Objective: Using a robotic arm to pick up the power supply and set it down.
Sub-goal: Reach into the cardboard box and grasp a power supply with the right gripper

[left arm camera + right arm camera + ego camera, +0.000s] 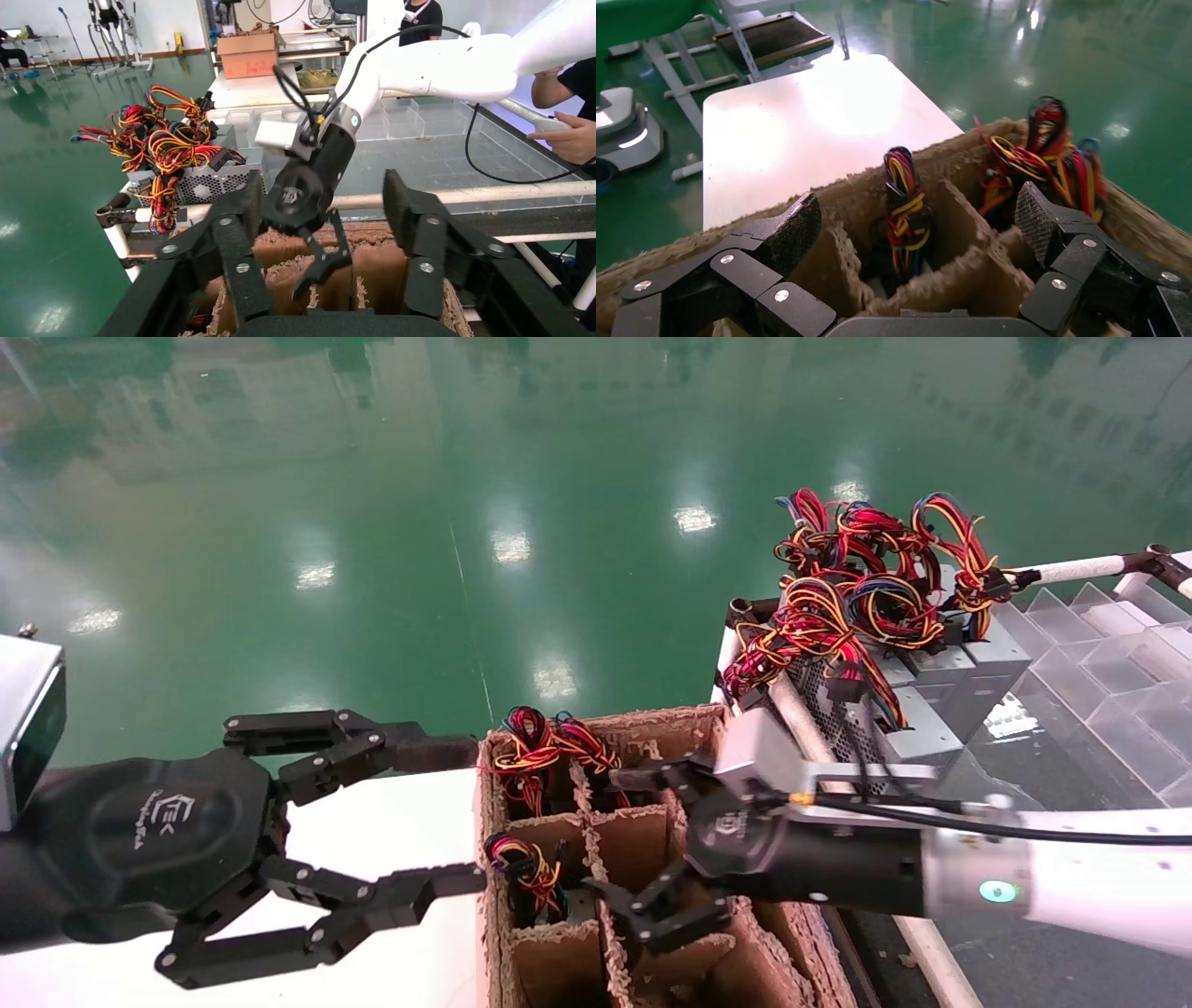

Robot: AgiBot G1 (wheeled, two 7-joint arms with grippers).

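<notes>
Right pincer is held spread and empty over the cardboard divider box, apparently lined up for a reach into a cell. One power supply is seen wire-bundle up in the cell just ahead; another wired cell lies beyond. Left pincer is parked spread beside the box, over the white tabletop. More supplies are stacked on the rack.

Brown cardboard divider box beside white table, green floor.
</notes>
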